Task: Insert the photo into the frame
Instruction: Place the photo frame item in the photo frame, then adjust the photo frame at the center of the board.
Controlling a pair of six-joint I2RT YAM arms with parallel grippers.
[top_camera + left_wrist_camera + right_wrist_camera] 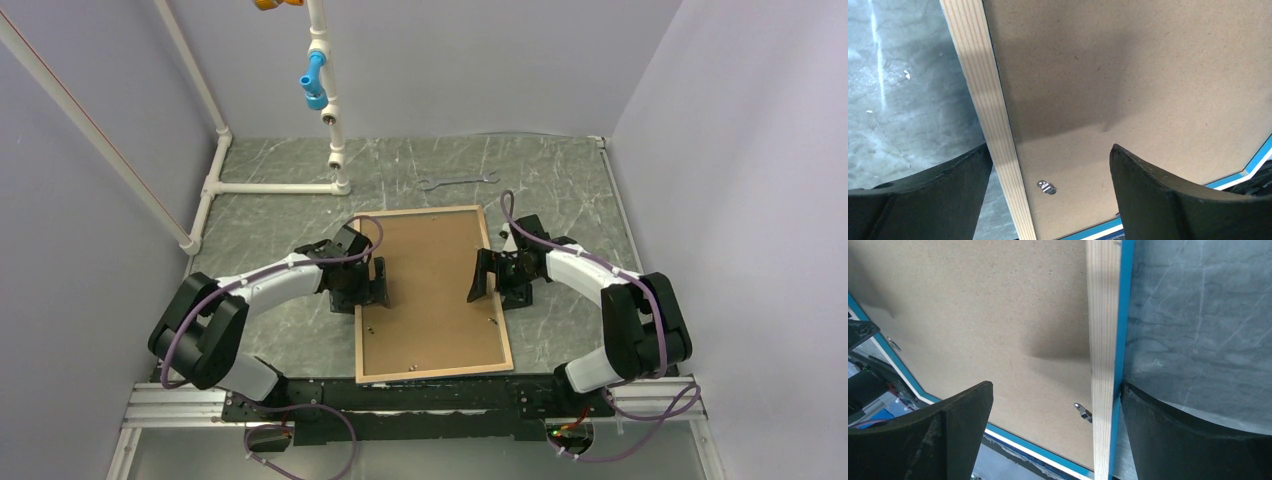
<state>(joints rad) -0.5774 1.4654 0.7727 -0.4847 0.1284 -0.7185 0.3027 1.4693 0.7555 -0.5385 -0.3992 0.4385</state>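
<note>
The frame [430,374] lies face down mid-table, its pale tan back up and blue showing on its edges. The plain brown backing board [430,280] fills it. The photo is not in view. My left gripper [378,283] is open astride the frame's left rail [988,100], one finger over the table and one over the board [1128,75]. My right gripper [480,278] is open astride the right rail [1103,315], with the board [973,305] under its inner finger. Small metal clips [1046,187] [1083,411] sit by the rails.
A metal wrench [457,181] lies on the table behind the frame. A white pipe stand [275,186] with a blue fitting [315,85] stands at the back left. Grey walls close in the left, back and right. A metal rail [200,405] runs along the near edge.
</note>
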